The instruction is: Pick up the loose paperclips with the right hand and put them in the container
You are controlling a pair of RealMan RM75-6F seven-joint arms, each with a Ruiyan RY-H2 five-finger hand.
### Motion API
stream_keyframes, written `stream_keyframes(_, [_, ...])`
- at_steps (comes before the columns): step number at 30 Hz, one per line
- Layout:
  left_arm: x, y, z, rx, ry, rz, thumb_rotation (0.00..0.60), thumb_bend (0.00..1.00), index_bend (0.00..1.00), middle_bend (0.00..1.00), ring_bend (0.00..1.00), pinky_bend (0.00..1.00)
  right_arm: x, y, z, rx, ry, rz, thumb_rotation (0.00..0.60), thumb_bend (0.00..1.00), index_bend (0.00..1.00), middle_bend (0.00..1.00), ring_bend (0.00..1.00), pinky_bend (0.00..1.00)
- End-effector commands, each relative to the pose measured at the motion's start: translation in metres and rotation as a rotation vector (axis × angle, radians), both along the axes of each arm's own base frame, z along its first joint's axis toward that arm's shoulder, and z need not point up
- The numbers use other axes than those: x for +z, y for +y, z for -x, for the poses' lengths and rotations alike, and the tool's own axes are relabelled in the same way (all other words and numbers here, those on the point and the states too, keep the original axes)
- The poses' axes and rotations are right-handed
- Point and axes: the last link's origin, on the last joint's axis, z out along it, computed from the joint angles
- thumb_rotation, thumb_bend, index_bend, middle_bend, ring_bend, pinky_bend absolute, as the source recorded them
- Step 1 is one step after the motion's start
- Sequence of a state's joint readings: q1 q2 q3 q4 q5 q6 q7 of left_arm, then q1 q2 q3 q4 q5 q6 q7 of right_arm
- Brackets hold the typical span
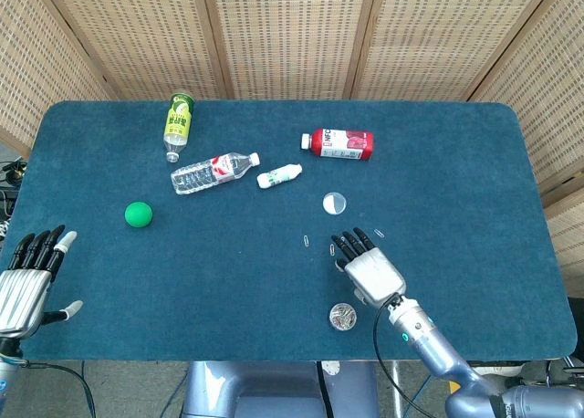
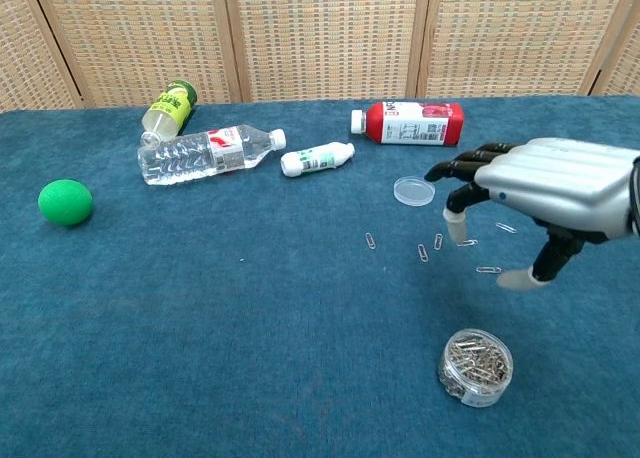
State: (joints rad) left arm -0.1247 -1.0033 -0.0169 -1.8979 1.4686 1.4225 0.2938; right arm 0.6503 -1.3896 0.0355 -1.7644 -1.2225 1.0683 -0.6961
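Several loose silver paperclips lie on the blue table, such as one (image 2: 371, 241), another (image 2: 422, 253) and a third (image 2: 489, 269); the head view shows a few, including a paperclip (image 1: 306, 241). The round clear container (image 2: 475, 366) (image 1: 342, 317), full of paperclips, stands near the front edge. My right hand (image 2: 550, 193) (image 1: 370, 267) hovers palm down over the clips, beyond the container, with fingers spread and nothing in it. My left hand (image 1: 26, 281) hovers open at the front left corner, far from everything.
A clear round lid (image 2: 413, 190) lies just beyond the clips. Further back lie a red bottle (image 2: 410, 122), a small white bottle (image 2: 318, 159), a clear water bottle (image 2: 205, 153) and a green-yellow bottle (image 2: 168, 108). A green ball (image 2: 65, 201) sits at the left.
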Motion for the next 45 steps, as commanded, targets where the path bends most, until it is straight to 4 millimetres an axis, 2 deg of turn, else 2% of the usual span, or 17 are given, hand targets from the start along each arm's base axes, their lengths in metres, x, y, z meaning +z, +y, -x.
stream_keyframes(1, [0.000, 0.000, 0.000, 0.000, 0.001, 0.000, 0.600, 0.00, 0.00, 0.00, 0.00, 0.00, -0.005, -0.029, 0.015, -0.074, -0.035, 0.037, 0.600, 0.22, 0.42, 0.05, 0.00, 0.00])
stream_keyframes(8, [-0.002, 0.001, 0.000, 0.004, 0.007, 0.005, 0.600, 0.00, 0.00, 0.00, 0.00, 0.00, -0.020, -0.046, 0.026, -0.230, -0.109, 0.020, 0.600, 0.25, 0.49, 0.05, 0.00, 0.00])
stream_keyframes(11, [-0.002, 0.001, 0.001, 0.005, 0.008, 0.004, 0.600, 0.00, 0.00, 0.00, 0.00, 0.00, -0.026, -0.052, 0.028, -0.272, -0.124, 0.029, 0.600, 0.30, 0.49, 0.05, 0.00, 0.00])
stream_keyframes(16, [-0.002, 0.002, 0.002, 0.009, 0.007, 0.003, 0.600, 0.00, 0.00, 0.00, 0.00, 0.00, -0.033, -0.055, 0.032, -0.323, -0.142, 0.029, 0.600, 0.33, 0.49, 0.05, 0.00, 0.00])
stream_keyframes(28, [-0.003, 0.001, 0.002, 0.009, 0.009, 0.005, 0.600, 0.00, 0.00, 0.00, 0.00, 0.00, -0.045, -0.054, 0.044, -0.405, -0.125, 0.025, 0.600, 0.34, 0.49, 0.05, 0.00, 0.00])
stream_keyframes(40, [-0.003, 0.001, 0.001, 0.010, 0.011, 0.006, 0.600, 0.00, 0.00, 0.00, 0.00, 0.00, -0.057, -0.048, 0.050, -0.393, -0.128, 0.022, 0.600, 0.34, 0.51, 0.05, 0.00, 0.00])
stream_keyframes(45, [-0.004, 0.001, 0.002, 0.010, 0.010, 0.007, 0.600, 0.00, 0.00, 0.00, 0.00, 0.00, -0.058, -0.050, 0.050, -0.391, -0.123, 0.026, 0.600, 0.38, 0.51, 0.05, 0.00, 0.00])
